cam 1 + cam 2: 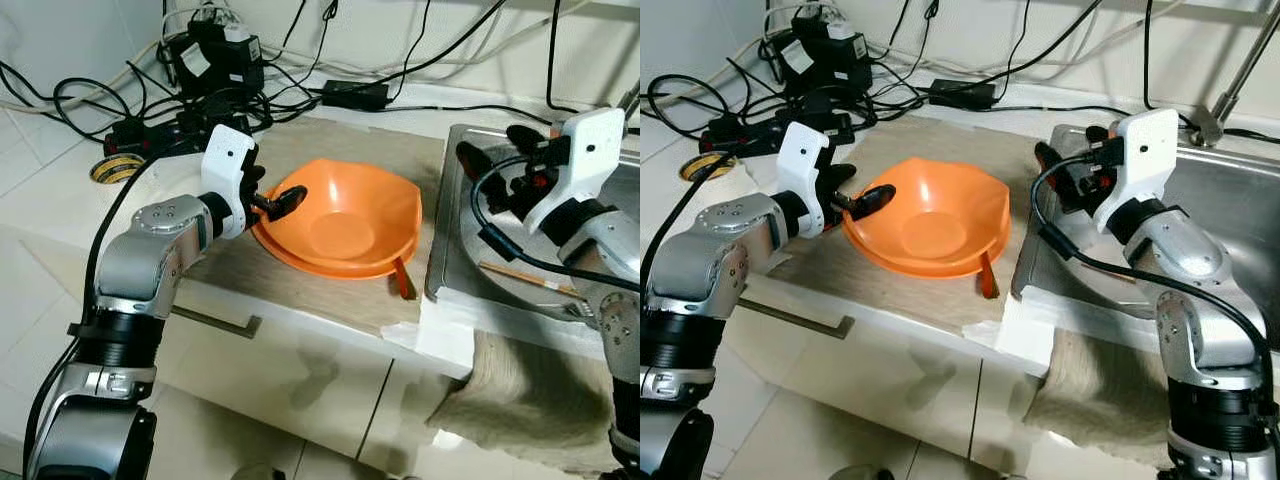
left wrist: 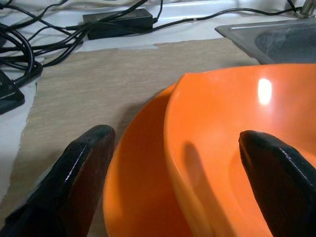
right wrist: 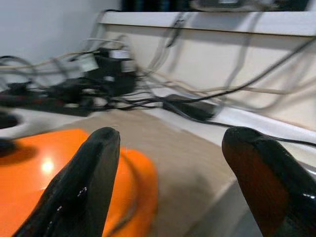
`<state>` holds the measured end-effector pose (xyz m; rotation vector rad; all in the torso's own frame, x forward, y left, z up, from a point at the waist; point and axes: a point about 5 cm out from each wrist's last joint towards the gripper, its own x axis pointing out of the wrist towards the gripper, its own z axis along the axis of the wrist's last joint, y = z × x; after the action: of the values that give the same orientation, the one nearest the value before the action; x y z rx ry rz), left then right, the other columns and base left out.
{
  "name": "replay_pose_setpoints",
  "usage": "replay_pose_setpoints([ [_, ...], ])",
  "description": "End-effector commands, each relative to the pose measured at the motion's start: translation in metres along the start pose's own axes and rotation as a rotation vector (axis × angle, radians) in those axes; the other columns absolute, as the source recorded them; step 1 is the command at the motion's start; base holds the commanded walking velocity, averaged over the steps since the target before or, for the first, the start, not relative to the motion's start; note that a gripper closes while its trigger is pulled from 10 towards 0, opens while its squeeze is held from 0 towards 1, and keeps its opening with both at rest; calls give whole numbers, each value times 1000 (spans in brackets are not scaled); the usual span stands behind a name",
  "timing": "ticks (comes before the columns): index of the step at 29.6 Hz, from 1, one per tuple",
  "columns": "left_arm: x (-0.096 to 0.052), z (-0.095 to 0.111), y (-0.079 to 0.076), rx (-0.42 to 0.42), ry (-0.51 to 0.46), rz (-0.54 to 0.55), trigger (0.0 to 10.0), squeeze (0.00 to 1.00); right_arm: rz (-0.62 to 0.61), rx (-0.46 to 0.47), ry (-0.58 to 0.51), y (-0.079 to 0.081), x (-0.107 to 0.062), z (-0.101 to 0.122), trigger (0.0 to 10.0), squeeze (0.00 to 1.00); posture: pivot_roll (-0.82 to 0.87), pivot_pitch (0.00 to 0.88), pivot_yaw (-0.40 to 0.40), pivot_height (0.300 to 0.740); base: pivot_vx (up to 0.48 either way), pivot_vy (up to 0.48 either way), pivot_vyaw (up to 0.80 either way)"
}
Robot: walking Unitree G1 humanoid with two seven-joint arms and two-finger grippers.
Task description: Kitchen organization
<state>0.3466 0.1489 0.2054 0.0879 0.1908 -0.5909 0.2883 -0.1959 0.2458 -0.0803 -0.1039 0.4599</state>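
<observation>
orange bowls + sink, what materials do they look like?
Orange bowls: likely glossy plastic. Uniform saturated colour, thin wavy rim, a sharp highlight in the left wrist view. Two seem to be stacked.

Sink: looks like brushed stainless steel. Grey, dull metallic sheen, a folded rim.

Left tool is open, straddling the top bowl's rim.

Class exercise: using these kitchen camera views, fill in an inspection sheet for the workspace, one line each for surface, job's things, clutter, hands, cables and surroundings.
Surface: white counter with a beige mat laid on it.
Job's things: two stacked orange bowls on the mat; an orange utensil handle pokes out from between them.
Clutter: tape roll at the counter's left; chopsticks in the sink.
Hands: left hand open, fingers straddling the bowls' rim; right hand open, above the sink's edge.
Cables: black tangle with power adapters along the wall.
Surroundings: steel sink, cloth hanging over cabinet fronts.
</observation>
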Motion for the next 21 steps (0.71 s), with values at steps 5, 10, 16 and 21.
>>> replay_pose_setpoints([
  [5,1,5,11,19,-4,39,10000,0,173,-24,84,-4,-19,7,10000,0,-42,0,33,740,0,0,0],
  [10,1,7,19,24,-11,70,10000,0,190,-59,121,-18,-26,14,10000,0,-47,0,36,740,0,0,0],
  [16,0,8,28,16,-11,91,10000,0,282,-63,193,-20,-38,15,10000,0,-53,0,34,740,0,0,0],
  [21,1,10,31,-10,-11,84,10000,0,315,-74,231,-20,-41,10,10000,0,-52,0,33,740,0,0,0],
])
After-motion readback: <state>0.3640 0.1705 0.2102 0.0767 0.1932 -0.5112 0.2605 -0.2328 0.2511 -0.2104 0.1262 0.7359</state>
